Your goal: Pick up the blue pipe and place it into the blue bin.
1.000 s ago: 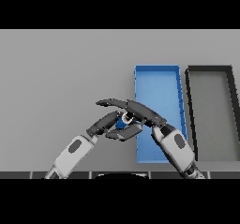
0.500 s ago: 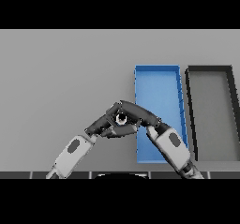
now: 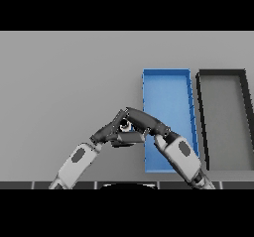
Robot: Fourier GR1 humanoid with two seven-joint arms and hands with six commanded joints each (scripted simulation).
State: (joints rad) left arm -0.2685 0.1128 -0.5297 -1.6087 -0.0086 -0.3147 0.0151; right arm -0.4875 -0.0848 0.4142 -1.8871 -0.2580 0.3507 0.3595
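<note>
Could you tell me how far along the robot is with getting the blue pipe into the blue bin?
Done: both hands have met just left of the blue bin, the right hand curled round the blue pipe, which is nearly hidden, and the left hand against it. In hand: the grasp; whether the pipe is off the table cannot be told. Left: carrying it right over the bin's rim and releasing it inside.

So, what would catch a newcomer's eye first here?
The two dark hands meeting just left of the blue bin: the right hand curls over a small blue pipe, the left hand close against it. A dark bin sits right of the blue one.
</note>
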